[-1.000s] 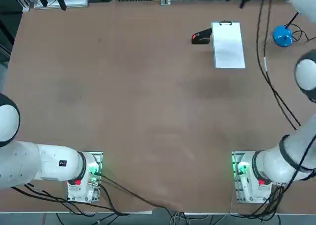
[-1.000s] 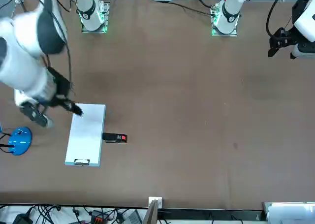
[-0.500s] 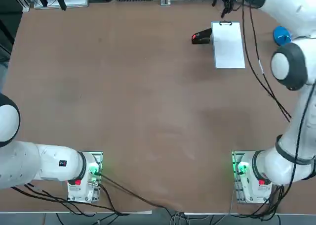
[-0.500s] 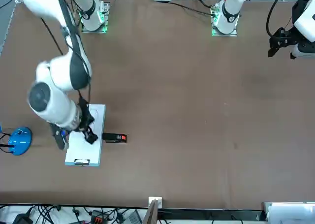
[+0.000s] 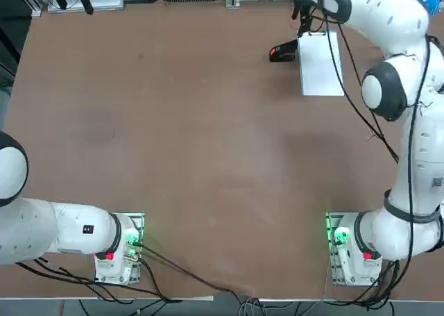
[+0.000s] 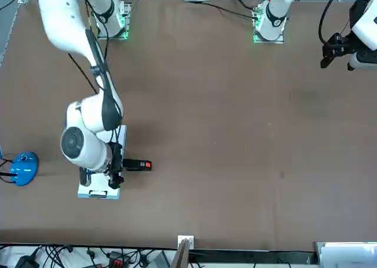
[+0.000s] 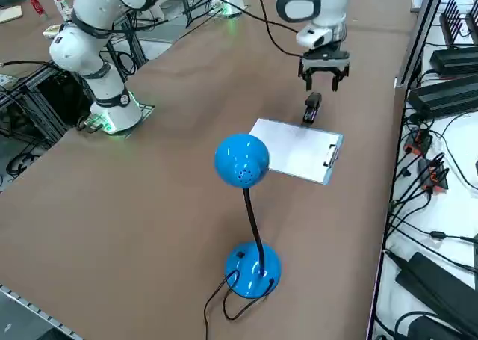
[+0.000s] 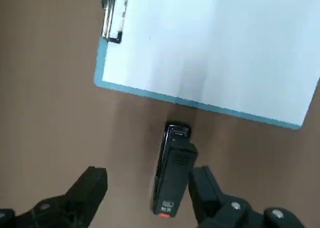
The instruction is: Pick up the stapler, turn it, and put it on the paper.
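Stapler (image 8: 172,174) flat on the counter (image 5: 208,135), just beside one long edge of the paper (image 5: 320,62), near the clip end, lying roughly square to that edge. Red mark on the end away from the paper. Whether its near tip touches the paper's blue backing edge can't be told

Paper lies flat at the counter's far right corner, metal clip (image 8: 112,18) on the short end facing away from the robot, nothing on the sheet

Right hand (image 8: 150,188) hangs above the stapler, fingers spread wide and empty. In the wrist view the stapler sits in the gap, close against one finger (image 8: 207,188), the other finger (image 8: 90,188) well apart from it. In the side view the hand (image 7: 323,77) is clear of the counter, stapler (image 7: 311,107) below it, not gripped

Blue desk lamp (image 7: 246,205) stands on the counter on the paper's other side, away from the stapler
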`<control>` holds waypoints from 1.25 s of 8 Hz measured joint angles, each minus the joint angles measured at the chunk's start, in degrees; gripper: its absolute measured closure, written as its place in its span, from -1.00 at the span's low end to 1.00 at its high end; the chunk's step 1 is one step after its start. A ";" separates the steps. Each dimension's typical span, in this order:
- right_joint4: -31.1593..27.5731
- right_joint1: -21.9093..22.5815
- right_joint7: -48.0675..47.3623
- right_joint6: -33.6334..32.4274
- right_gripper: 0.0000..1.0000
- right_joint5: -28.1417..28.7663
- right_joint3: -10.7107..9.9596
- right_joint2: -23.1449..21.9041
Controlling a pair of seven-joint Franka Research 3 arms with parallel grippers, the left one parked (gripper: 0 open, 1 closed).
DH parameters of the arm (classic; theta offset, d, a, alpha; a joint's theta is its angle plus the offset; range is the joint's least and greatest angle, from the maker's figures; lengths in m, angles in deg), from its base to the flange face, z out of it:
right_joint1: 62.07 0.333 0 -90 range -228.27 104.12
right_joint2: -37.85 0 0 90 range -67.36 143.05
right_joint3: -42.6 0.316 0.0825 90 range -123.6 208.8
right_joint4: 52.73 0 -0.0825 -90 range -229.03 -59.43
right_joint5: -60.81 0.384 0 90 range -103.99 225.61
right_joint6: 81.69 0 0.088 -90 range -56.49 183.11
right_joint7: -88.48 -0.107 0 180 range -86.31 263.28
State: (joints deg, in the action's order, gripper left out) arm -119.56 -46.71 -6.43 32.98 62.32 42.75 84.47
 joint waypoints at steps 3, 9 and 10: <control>0.18 1.01 -5.10 0.14 -0.98 0.01 0.00 0.79; 0.21 2.84 -6.18 1.80 -0.99 0.02 0.01 3.81; 0.21 3.05 -6.24 1.95 -0.99 0.02 0.01 4.43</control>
State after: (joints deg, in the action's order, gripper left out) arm -119.35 -43.66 -12.67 34.93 62.34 42.76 88.91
